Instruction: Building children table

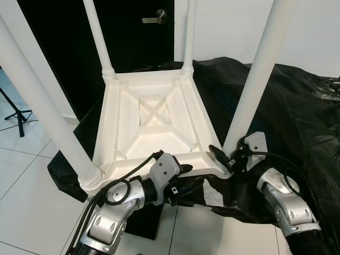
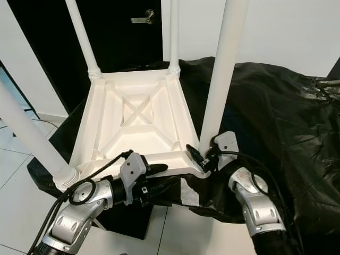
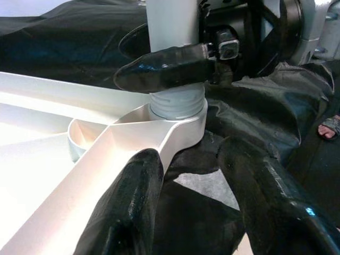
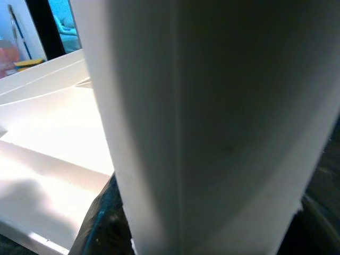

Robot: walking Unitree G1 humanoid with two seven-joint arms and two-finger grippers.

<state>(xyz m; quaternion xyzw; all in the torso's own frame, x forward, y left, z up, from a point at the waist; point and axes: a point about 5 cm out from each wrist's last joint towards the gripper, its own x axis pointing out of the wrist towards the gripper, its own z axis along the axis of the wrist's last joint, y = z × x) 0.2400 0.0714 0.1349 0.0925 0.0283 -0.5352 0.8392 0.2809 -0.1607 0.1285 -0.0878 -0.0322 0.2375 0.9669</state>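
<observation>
A white plastic children's table [image 1: 154, 114] lies upside down on a black sheet, its legs pointing up. My right gripper [image 1: 226, 154] is shut on the near right leg [image 1: 260, 69] just above its screw collar. One of its fingers [image 3: 164, 66] crosses the leg in the left wrist view, and the leg [image 4: 212, 122] sits very close in the right wrist view. My left gripper [image 1: 186, 172] is open at the tabletop's near rim, close to that corner. One finger [image 3: 127, 212] lies along the rim and the other [image 3: 271, 207] is over the sheet.
The crumpled black plastic sheet [image 1: 297, 111] covers a raised surface under the table and to the right. Behind stands a dark door with a lever handle [image 1: 155, 17]. White tiled floor [image 1: 26, 175] and a tripod foot [image 1: 18, 114] are on the left. A person's sandalled foot [image 3: 329, 127] is beyond the sheet.
</observation>
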